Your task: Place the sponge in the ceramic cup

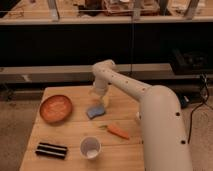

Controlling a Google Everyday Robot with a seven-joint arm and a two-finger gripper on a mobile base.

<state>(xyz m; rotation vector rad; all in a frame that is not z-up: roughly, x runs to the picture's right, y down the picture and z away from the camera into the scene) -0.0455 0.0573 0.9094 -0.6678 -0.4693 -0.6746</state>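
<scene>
At the middle of a wooden table (75, 129), toward its far side, the gripper (99, 99) points down from a white arm (125, 84) that reaches in from the right. The gripper is wide open. Just in front of it the sponge (96, 111), a small blue pad, lies flat on the tabletop, and it is unclear whether the two touch. An orange plate (56, 108) sits near the sponge on the left, and a carrot (117, 131) lies nearer the front on the right. The white cup (90, 148) stands upright toward the front, well apart from the sponge, with a black ridged block (51, 150) to its left. The risks, as a judgement: the soft pad could slide or fold under a descending gripper and end up pushed aside instead of held. The sponge looks about as wide as the cup's mouth, so an off-centre release could leave it perched on the rim or tip the small cup over. The cup's ceramic body makes a knock costly.
</scene>
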